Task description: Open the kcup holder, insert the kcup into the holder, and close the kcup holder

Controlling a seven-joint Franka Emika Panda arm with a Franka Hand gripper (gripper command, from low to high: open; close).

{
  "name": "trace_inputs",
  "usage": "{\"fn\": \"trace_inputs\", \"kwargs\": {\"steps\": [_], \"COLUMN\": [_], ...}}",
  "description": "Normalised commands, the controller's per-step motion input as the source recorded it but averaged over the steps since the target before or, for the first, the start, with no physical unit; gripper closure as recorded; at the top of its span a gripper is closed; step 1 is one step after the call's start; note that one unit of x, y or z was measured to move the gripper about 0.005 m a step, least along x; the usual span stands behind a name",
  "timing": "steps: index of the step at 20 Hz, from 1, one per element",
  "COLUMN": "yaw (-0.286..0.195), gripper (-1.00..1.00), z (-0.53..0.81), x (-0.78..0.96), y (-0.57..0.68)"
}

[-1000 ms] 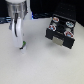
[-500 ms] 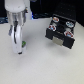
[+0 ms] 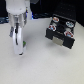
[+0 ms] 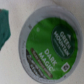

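The kcup (image 4: 50, 43) fills the wrist view, its bright green round top with white print facing the camera. In the exterior view the kcup's green top and part of its white side show on the white table, just right of the fingers. My gripper (image 3: 20, 46) points straight down over it, its two fingers apart, open. The kcup holder (image 3: 62, 32), a black box, stands at the exterior view's right, well apart from the gripper. Several pods sit in its round slots. Whether its drawer is pulled out I cannot tell.
The teal tip of one of my gripper's fingers shows beside the kcup in the wrist view. Dark shapes (image 3: 35, 12) run along the far edge of the white table (image 3: 42, 65).
The gripper has come down toward the table and a little to the exterior view's right, onto the kcup. The holder has not moved.
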Motion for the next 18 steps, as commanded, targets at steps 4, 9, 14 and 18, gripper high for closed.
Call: {"fn": "trace_inputs", "kwargs": {"steps": [4, 9, 14, 18], "yaw": [-0.145, -0.084, -0.020, -0.049], "gripper": [1.00, 1.00, 1.00, 1.00], "z": [0.05, 0.06, 0.04, 0.35], "x": [0.14, 0.07, 0.00, 0.01], "y": [0.19, 0.04, 0.01, 0.15]}}
